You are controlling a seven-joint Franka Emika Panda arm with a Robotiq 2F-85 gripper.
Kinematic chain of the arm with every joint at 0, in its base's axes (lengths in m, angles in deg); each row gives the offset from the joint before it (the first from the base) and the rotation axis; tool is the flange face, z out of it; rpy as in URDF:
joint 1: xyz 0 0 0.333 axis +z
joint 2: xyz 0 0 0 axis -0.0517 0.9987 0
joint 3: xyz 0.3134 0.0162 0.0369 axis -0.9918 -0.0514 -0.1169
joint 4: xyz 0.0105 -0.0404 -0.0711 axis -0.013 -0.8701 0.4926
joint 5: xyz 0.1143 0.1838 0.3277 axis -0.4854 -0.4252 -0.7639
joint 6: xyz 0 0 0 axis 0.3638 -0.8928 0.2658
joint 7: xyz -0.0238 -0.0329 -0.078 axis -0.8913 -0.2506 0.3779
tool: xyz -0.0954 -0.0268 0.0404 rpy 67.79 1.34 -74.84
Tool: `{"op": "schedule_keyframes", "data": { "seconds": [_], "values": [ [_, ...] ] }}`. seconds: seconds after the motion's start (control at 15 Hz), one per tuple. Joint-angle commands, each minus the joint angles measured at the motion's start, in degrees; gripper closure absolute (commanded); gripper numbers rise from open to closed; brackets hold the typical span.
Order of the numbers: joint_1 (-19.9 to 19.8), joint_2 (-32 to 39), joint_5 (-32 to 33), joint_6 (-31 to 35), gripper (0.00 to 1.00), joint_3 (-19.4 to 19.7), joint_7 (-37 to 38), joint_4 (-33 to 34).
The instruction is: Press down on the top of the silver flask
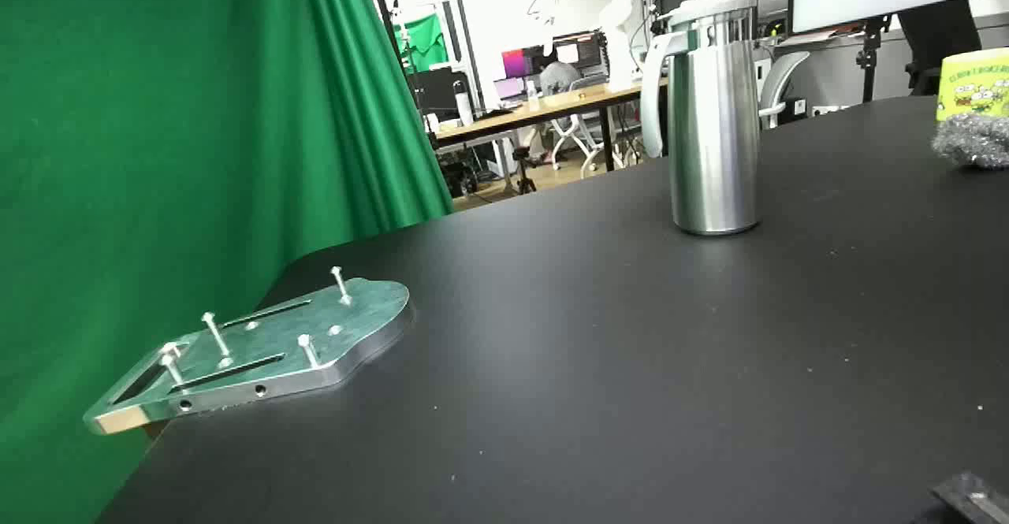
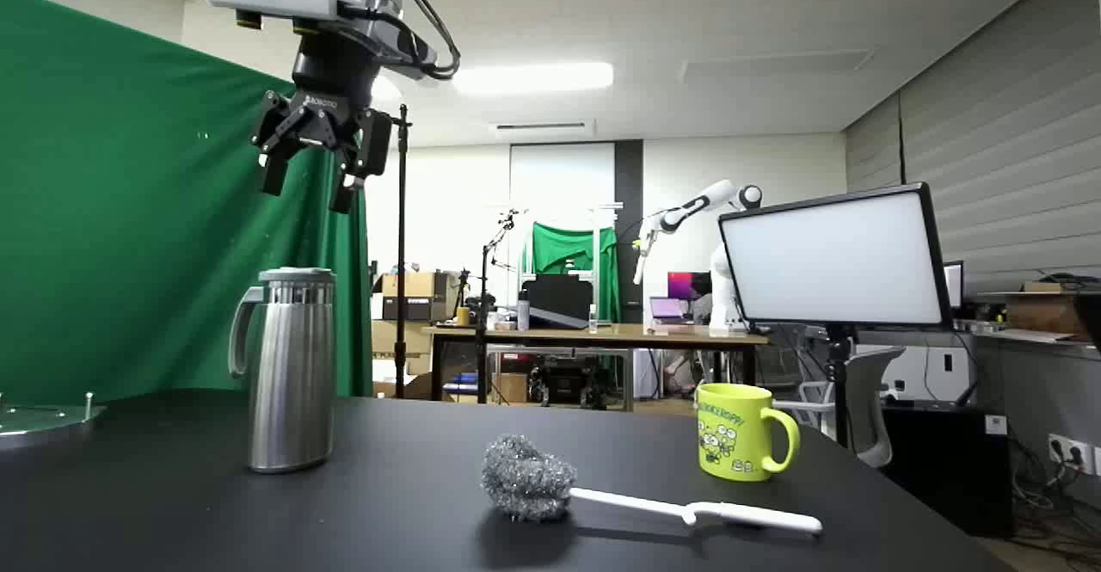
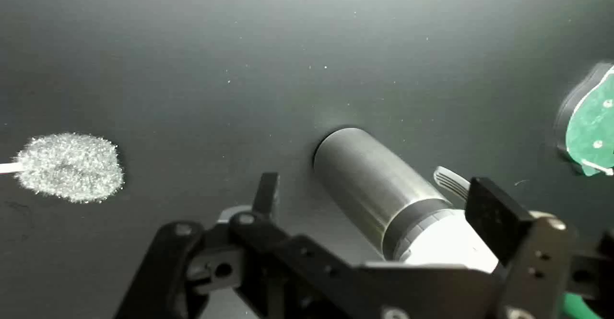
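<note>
The silver flask stands upright on the black table, with its pale lid on top and its handle at the side. It also shows in an exterior view and in the wrist view, where the lid looks bright white and is partly covered by the gripper. My gripper is open and empty, fingers pointing down, with a clear gap above the lid. In the wrist view the gripper has its fingers wide apart, the flask's upper part showing between them.
A greenish plate with pegs lies by the green curtain. A silver scrubber with a white handle lies on the table near a yellow-green mug. An unclear dark piece shows at a corner.
</note>
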Motion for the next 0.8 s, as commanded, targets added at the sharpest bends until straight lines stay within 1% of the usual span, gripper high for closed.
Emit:
{"op": "schedule_keyframes", "data": {
  "seconds": [0.0, 0.53, 0.73],
  "values": [
    [-1.32, 0.09, -0.44, -0.22, 0.0, -1.22, -0.37, 0.11],
    [-1.32, 0.03, -0.44, -0.21, 0.0, -1.22, -0.37, 0.11],
    [-1.07, 2.39, 1.58, 0.44, 0.0, -2.94, -0.51, 2.58]
  ]
}}
